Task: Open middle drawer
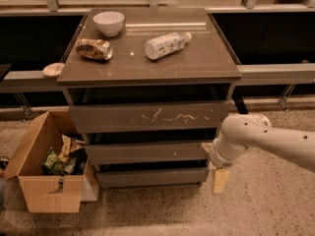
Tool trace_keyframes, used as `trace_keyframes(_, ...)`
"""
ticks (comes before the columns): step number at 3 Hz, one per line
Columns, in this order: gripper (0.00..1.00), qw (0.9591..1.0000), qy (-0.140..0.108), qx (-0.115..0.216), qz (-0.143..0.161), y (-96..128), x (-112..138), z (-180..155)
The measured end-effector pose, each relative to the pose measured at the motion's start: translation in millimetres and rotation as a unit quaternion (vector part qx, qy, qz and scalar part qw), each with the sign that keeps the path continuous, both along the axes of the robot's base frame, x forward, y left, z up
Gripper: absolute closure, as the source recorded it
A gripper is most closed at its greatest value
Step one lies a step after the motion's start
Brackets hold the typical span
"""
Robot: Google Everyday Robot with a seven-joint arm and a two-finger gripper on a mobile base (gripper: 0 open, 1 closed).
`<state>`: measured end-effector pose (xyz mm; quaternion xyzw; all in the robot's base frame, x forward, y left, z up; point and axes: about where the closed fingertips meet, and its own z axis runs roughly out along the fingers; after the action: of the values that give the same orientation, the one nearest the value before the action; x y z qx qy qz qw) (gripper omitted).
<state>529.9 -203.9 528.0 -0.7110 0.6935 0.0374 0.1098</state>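
Camera view: gripper (214,165) beside flat grey middle drawer (147,153).

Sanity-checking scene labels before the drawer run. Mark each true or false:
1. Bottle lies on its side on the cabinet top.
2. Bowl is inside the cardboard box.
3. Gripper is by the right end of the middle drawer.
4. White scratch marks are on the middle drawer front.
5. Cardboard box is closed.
1. True. The bottle lies on its side on the cabinet top.
2. False. The bowl stands on the cabinet top, at its back corner.
3. True. The gripper hangs just off the right end of the middle drawer, pointing down.
4. False. The scratches are on the top drawer; the middle front is plain.
5. False. The cardboard box stands open on the floor with items inside.
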Motion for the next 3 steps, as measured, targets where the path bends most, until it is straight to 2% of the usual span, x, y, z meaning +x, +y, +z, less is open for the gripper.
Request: trace_keyframes(3, 0.00, 0.9990, -0.045, -0.001, -0.003, 9.6, 52.3, -66.0)
